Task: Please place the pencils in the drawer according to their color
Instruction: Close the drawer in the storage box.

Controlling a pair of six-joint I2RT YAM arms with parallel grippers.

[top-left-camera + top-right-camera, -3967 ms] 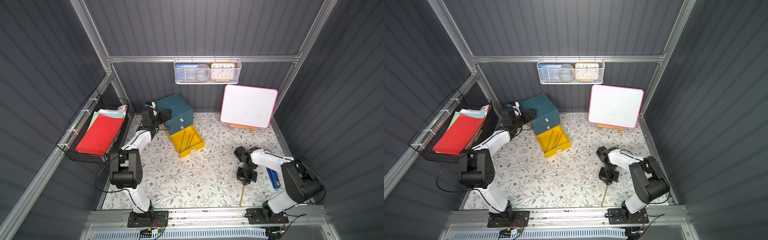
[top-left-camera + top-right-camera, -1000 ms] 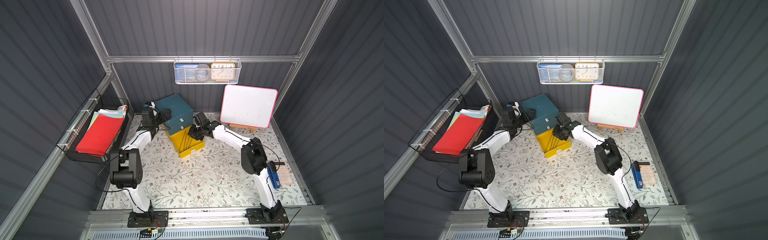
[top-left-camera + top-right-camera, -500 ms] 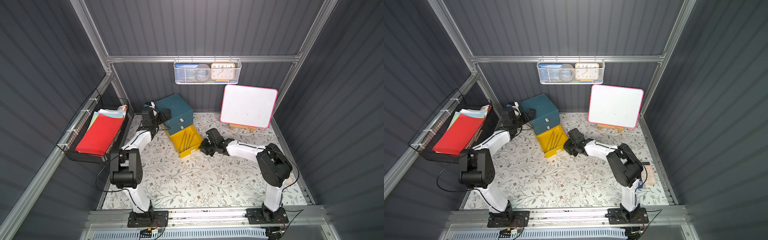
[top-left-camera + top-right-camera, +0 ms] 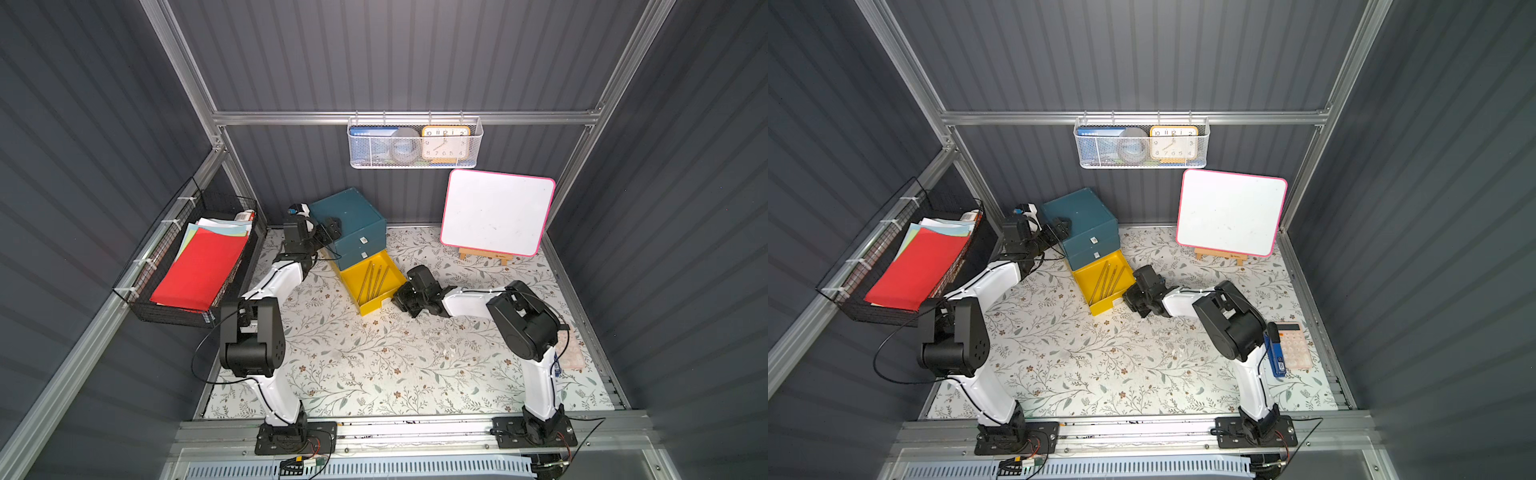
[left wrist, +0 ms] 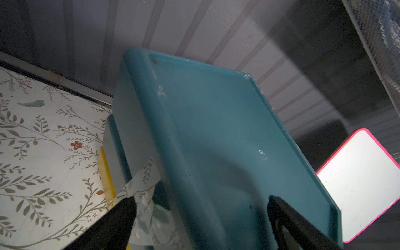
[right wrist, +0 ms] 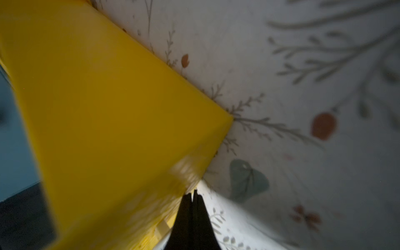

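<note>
Right tool (image 4: 404, 300): mine, jaws pressed together, empty, at 4 o'clock of yellow drawer (image 4: 376, 306). Advised: I push its front squarely, slowly; left tool (image 4: 328, 235), spread, straddles cabinet (image 4: 353, 212).

At the back left of your tabletop (image 4: 374, 365) stands the drawer cabinet (image 4: 347, 216). Its lowest drawer (image 4: 376, 306) is pulled out toward the front, and the pencils (image 4: 376, 279) lie lengthwise inside it. The left gripper (image 4: 327, 236) straddles the cabinet's upper left edge. The right gripper (image 4: 401, 297) sits just beside the drawer's front right corner.

At your back right, a whiteboard (image 4: 496, 212) leans on a small easel (image 4: 484, 257). Above, a wire basket (image 4: 415, 165) hangs from the rear rail, with a clock (image 4: 445, 143) in its right end. A second basket (image 4: 174, 313) on the left wall holds paper sheets (image 4: 199, 270). A calculator (image 4: 1293, 345) lies near the tabletop's right edge.
</note>
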